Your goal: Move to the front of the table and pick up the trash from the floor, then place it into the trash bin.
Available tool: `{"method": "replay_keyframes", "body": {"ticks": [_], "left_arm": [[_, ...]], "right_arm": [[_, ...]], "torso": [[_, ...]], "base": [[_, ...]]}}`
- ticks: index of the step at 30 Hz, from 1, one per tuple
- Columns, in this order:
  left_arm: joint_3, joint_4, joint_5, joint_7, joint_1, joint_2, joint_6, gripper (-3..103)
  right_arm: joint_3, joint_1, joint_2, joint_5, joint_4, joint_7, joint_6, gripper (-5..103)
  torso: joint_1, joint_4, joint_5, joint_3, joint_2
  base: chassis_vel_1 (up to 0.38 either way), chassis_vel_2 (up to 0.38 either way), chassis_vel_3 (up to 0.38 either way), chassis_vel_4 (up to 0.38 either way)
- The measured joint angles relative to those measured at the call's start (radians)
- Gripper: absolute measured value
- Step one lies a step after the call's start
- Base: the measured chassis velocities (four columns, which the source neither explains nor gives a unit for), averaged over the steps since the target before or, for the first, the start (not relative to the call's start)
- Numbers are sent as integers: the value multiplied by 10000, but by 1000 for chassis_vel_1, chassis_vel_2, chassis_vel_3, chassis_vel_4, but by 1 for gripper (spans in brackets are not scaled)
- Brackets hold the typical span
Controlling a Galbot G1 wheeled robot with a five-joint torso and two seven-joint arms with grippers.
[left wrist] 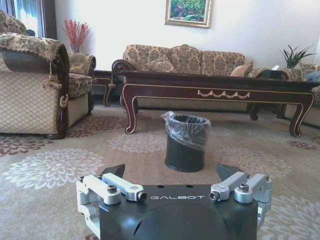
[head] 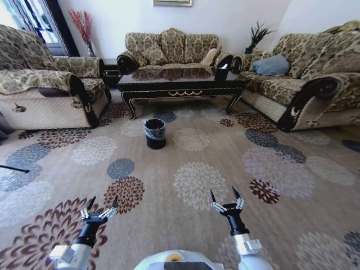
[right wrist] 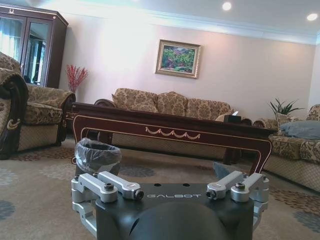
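The trash bin (head: 155, 133) stands on the floor (head: 197, 180) before the table (head: 181, 84).

White walls, framed painting (right wrist: 178, 58), three patterned sofas (head: 171, 49), dark cabinet (right wrist: 32, 46), recessed ceiling lights (right wrist: 227, 6).

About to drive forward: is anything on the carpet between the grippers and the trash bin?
Nothing visible. Bare floor lies between the left gripper, the right gripper and the trash bin, which stands before the table.
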Motion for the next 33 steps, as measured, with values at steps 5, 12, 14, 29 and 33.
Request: {"method": "replay_keyframes", "body": {"ticks": [5,12,14,29,33], "left_arm": [[0,0,0,-1,0,0,0,100],[0,0,0,0,0,0,0,100],[0,0,0,0,0,0,0,100],[0,0,0,0,-2,0,0,100],[0,0,0,0,0,0,1,100]], "right_arm": [[0,0,0,0,0,0,0,100],[-1,0,0,0,0,0,0,100],[0,0,0,0,0,0,0,100],[-1,3,0,0,0,0,0,100],[0,0,0,0,0,0,0,100]], "torso": [[0,-3,1,1,0],[0,-1,4,1,0],[1,-3,1,1,0],[0,-1,1,2,0],[-1,-1,1,1,0]], "base": [[175,-176,-185,182],[177,-188,-184,187],[171,-217,-168,197],[61,-62,-55,64],[0,0,0,0]]}}
